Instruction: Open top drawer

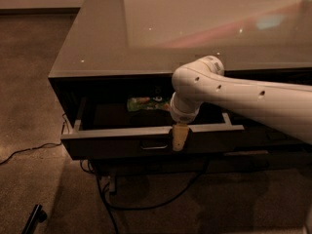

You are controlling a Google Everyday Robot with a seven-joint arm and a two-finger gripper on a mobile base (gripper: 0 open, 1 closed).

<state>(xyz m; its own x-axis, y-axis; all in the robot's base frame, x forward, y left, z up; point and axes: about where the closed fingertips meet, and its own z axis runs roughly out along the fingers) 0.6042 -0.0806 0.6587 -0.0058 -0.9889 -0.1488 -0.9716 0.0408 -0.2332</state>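
Top drawer (pixel 107 144) is sitting pulled out at 6 o'clock of the frame, and opening is looking almost done. Gripper (pixel 179 136) is resting on its front edge, 3 o'clock of the handle (pixel 155 144) — its grip I cannot tell. Next is moving the gripper away.

Office-like room: a glossy grey desk (pixel 97 43) is standing behind the tan gripper (pixel 179 138), black cables (pixel 146 207) trailing over speckled brown floor (pixel 29 82) below it.

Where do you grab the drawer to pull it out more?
Grab the small loop handle in the middle of the drawer front, coming straight from the front. It sticks out from the flat front, so fingers can hook it. The gripper hangs over the front edge, just beside the handle.
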